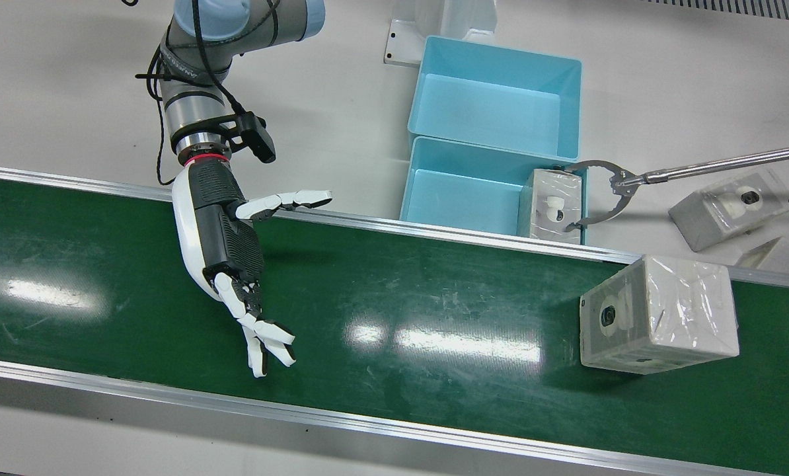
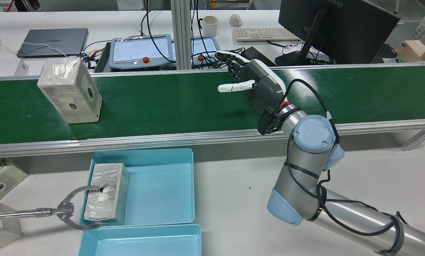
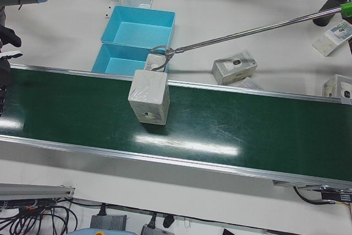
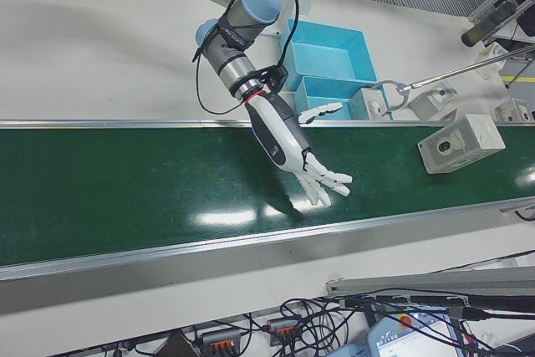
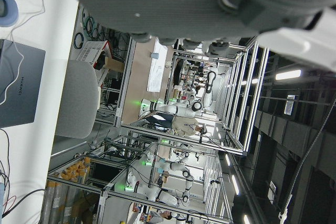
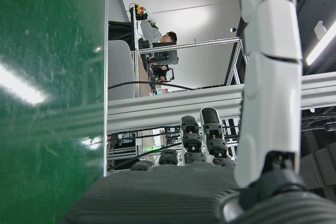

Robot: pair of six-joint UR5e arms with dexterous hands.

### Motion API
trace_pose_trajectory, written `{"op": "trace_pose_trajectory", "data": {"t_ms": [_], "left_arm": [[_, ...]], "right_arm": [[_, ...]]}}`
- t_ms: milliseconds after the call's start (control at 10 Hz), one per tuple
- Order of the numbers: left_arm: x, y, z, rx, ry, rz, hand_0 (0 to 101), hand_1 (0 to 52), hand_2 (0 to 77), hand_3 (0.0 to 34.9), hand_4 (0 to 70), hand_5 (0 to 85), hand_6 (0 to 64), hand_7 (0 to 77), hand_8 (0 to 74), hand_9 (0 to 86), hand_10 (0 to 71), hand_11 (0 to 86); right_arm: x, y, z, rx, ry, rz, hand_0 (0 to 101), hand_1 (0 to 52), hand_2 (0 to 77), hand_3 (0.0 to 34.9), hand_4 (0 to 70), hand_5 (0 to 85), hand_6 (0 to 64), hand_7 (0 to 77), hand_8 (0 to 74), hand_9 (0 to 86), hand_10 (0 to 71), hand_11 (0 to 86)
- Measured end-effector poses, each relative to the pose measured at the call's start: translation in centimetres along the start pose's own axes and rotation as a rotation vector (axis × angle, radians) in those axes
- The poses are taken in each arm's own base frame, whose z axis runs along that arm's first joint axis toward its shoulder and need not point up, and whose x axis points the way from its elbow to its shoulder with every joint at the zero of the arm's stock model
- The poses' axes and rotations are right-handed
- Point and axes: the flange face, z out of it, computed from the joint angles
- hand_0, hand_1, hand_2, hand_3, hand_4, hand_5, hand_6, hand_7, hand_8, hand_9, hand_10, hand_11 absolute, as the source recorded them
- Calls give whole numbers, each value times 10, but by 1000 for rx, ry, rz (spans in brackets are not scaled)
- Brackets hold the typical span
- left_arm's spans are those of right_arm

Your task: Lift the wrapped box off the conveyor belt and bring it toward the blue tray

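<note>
The right hand hovers over the green conveyor belt, fingers spread wide and holding nothing; bare belt lies between it and the wrapped box sitting well apart, close to the belt's far rail. Just beyond that rail stand two blue trays, where a metal grabber tool rings another wrapped box. The left hand is raised and open, holding nothing.

A pale grey wrapped box (under clear film) sits on the dark green conveyor belt, near blue trays.
</note>
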Motion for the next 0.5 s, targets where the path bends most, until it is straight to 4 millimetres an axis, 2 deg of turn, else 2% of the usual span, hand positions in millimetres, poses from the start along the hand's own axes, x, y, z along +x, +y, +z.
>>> {"op": "trace_pose_trajectory", "data": {"t_ms": [500], "left_arm": [[0, 0, 0, 0, 0, 0, 0, 0, 11, 0, 0, 11, 5, 5, 5, 5, 5, 5]], "right_arm": [[15, 0, -3, 2, 19, 6, 482, 153, 114, 0, 93, 207, 55, 60, 11, 44, 0, 5]]}}
